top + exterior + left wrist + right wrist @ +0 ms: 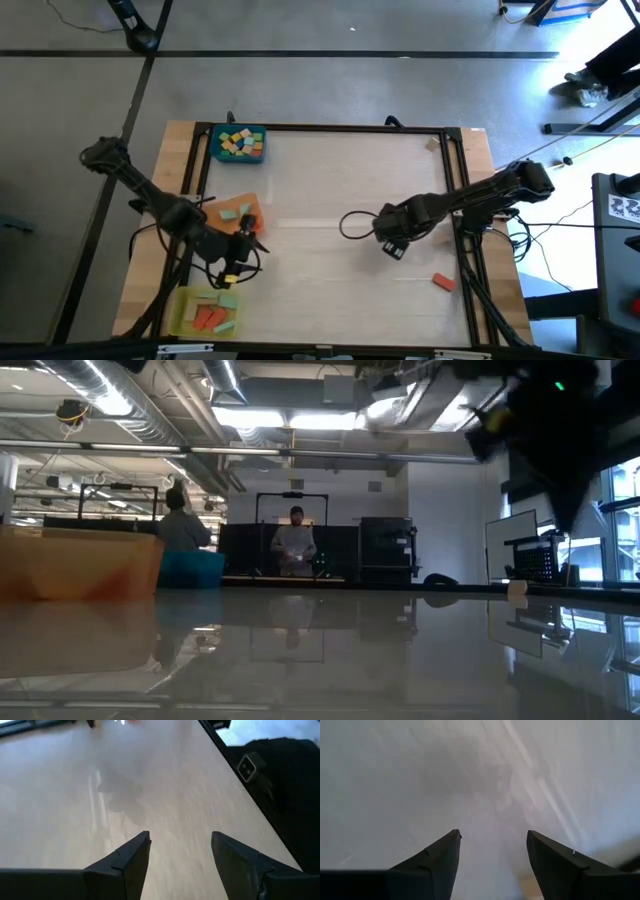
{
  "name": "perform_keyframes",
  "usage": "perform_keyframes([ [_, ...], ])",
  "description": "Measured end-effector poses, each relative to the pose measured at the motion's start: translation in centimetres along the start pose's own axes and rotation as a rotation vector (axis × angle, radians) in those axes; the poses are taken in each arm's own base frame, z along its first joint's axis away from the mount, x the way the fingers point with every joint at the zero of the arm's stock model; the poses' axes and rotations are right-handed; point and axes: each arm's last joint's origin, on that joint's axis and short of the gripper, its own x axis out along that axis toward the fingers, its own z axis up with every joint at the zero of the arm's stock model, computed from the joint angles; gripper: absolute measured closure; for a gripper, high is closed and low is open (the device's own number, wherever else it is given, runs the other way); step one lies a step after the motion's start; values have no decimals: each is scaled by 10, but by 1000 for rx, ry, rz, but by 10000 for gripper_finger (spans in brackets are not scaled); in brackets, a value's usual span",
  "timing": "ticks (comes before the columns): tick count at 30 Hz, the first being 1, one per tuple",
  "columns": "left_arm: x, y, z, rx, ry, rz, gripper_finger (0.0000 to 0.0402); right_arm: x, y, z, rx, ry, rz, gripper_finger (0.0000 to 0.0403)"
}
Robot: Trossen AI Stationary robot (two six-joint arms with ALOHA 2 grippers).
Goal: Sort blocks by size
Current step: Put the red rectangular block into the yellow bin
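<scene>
Both tools, left tool (180, 852) and right tool (492, 850), gape empty. Loose red block (444, 282) on worktop (340, 180): light, rigid, likely slick; pinch its flat long sides.

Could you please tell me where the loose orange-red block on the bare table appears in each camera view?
High view: orange-red block lies lower right, near the table's right frame.
Low view: not visible.
Left wrist view: not in it.
Right wrist view: not in it.
Shared landmark: the pale tabletop.
</scene>
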Motion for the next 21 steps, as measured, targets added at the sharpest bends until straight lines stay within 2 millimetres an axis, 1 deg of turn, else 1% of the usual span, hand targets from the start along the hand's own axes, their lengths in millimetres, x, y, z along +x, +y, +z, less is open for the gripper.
perform_keyframes([
  [4,2,7,4,13,-27,24,202,19,-13,-22,80,108,-8,175],
  [7,3,10,5,1,-35,35,202,30,-15,-38,136,172,26,175],
  [9,4,12,6,-2,-36,39,202,31,-10,-48,158,205,64,175],
  [12,4,13,6,-3,-35,44,202,29,2,-66,150,237,70,175],
  [18,4,13,6,13,-37,45,201,26,23,-107,135,243,59,175],
  [21,4,13,6,22,-37,45,201,25,30,-126,120,240,62,175],
])
